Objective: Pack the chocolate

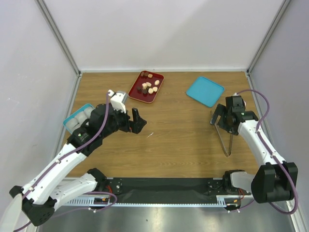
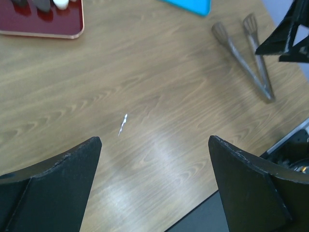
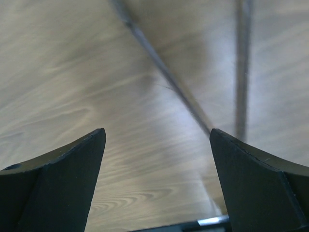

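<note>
The right gripper (image 3: 157,131) hangs with its jaws wide apart and nothing between them, low over the metal tongs (image 1: 220,136); in the right wrist view only one tong arm runs under the gap, the pair crowded toward one finger rather than centred. The step in hand looks like taking up the tongs; to do it well, shift sideways until both arms sit midway between the fingers, come straight down, and close across the two arms partway along their length, not at the hinge, so that a squeeze will shut the tips. The tongs lie flat on the wooden table (image 1: 183,145), so the fingertips must nearly reach the surface.

The left gripper (image 2: 154,139) is likewise spread and empty over bare wood. The chocolate (image 1: 148,86), dark and pale pieces, sits in the red tray (image 1: 137,96) at the far side; a teal lid (image 1: 205,91) lies to its right, and a teal box (image 1: 77,118) at the left edge.
</note>
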You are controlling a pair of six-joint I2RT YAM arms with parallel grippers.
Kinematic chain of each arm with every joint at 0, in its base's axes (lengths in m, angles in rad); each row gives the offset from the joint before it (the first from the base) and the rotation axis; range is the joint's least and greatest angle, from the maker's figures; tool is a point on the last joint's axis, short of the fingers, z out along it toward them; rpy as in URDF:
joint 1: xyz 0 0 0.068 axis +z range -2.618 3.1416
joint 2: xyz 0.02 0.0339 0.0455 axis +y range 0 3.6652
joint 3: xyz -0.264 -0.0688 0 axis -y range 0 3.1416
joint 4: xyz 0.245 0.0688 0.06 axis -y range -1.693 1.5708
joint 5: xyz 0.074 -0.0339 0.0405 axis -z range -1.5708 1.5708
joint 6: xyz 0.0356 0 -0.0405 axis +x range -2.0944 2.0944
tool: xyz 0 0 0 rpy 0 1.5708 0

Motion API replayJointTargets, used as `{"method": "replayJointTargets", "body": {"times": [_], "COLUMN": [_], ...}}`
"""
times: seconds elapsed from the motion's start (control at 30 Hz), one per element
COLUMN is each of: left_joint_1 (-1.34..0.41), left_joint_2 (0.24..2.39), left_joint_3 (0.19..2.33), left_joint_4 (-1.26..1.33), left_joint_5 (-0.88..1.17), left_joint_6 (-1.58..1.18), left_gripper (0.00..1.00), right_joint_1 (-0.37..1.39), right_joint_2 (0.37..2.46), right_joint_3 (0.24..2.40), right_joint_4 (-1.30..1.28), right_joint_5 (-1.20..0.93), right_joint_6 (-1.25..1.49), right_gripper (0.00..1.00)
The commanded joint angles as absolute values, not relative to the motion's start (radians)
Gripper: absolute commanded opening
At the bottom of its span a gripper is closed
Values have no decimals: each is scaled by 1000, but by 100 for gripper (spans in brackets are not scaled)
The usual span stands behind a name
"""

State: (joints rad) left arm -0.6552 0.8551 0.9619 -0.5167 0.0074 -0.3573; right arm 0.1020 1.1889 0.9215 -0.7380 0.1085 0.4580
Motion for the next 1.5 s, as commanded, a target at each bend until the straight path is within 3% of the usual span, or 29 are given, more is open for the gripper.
{"method": "replayJointTargets", "body": {"times": [0.0, 0.13, 0.27, 0.6, 0.7, 0.77, 1.0, 1.17, 1.47], "left_joint_1": [-657, -657, -657, -657, -657, -657, -657, -658, -657], "left_joint_2": [833, 781, 770, 753, 752, 753, 753, 773, 743], "left_joint_3": [942, 893, 888, 896, 902, 907, 899, 910, 908], "left_joint_4": [-532, -494, -498, -503, -505, -512, -512, -540, -551], "left_joint_5": [51, 51, 40, 15, 8, 3, -30, -57, -121], "left_joint_6": [-357, -376, -385, -383, -382, -380, -385, -390, -405], "left_gripper": [100, 100, 100, 100, 100, 100, 100, 100, 100], "right_joint_1": [55, 41, 43, 46, 52, 63, 300, 458, 678], "right_joint_2": [1190, 1178, 1239, 1457, 1500, 1506, 1482, 1547, 1767], "right_joint_3": [911, 871, 821, 879, 876, 873, 897, 960, 1193], "right_joint_4": [-795, -711, -624, -536, -520, -515, -470, -379, -436], "right_joint_5": [190, 98, 29, 137, 83, 51, 11, -52, -2], "right_joint_6": [463, 465, 449, 356, 328, 319, 370, 449, 318], "right_gripper": [96, 90, 75, 71, 60, 48, 19, 15, 12]}}
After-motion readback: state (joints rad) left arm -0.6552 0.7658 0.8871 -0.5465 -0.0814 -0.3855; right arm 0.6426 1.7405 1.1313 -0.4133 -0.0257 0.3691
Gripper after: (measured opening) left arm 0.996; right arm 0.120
